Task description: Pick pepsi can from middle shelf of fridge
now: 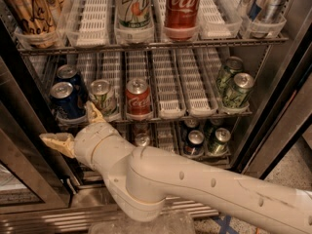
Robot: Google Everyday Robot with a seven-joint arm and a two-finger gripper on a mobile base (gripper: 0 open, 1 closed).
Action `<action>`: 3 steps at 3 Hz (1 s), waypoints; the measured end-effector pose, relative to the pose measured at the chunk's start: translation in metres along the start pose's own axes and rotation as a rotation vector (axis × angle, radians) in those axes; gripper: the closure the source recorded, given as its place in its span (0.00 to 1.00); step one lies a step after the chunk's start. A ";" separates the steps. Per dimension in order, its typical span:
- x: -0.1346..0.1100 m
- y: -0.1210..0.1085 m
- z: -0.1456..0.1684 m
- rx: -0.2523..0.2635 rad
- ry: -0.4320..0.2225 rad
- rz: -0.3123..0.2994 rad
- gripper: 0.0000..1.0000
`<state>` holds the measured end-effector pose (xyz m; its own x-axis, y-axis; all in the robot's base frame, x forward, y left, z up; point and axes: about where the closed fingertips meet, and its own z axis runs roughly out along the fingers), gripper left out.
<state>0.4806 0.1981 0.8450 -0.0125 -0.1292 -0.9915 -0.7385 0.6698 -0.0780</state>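
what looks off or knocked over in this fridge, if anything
Nothing stands out: the cans on the middle shelf stand upright in their lanes, and no spill shows. The gripper, fingers spread, sits just below the front pepsi can.

1. Middle shelf [168,89]: wire rack carrying white slotted lanes that run front to back.
2. Leftmost lane: pepsi can [63,100] upright at the front; second pepsi can [71,77] just behind it.
3. Next two lanes: white-and-green can [102,96], then red Coca-Cola can [138,98], both upright.
4. Rightmost lane: front green can [237,89], rear green can [228,72].
5. Gripper [73,128]: fingers spread, at the shelf's front edge, just below the pepsi can.
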 end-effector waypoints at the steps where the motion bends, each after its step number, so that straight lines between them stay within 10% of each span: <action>1: 0.002 -0.002 0.030 -0.016 0.012 -0.007 0.24; 3: 0.005 -0.034 0.029 0.057 0.017 -0.011 0.21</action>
<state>0.5256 0.1957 0.8393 -0.0164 -0.1494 -0.9886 -0.6993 0.7084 -0.0954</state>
